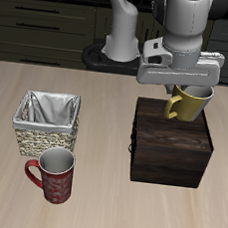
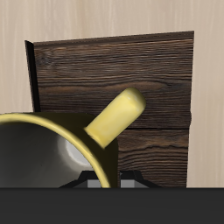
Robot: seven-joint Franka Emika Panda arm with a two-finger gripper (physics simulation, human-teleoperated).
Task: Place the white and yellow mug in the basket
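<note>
Hanging above the back edge of the dark brown wooden box point(image 1: 170, 142), the gripper point(image 1: 189, 90) has its two fingers closed on the rim of the white and yellow mug point(image 1: 188, 103), which is lifted clear of the lid and tilted, its yellow handle point(image 1: 173, 107) pointing down toward seven o'clock in the exterior view. In the wrist view the mug point(image 2: 44, 157) shows its pale inside and bright rim, with the handle point(image 2: 114, 116) sticking out over the box's point(image 2: 114, 61) dark plank lid. The basket point(image 1: 47, 123) sits well apart from the mug, out at about eight o'clock from it across the table point(image 1: 95, 209), its shiny grey cloth lining showing inside the woven walls. A dark red patterned mug point(image 1: 52, 174) stands upright just in front of the basket, at six o'clock from it, with its handle turned toward nine o'clock. The box lies beside the basket, with bare tabletop between them.
</note>
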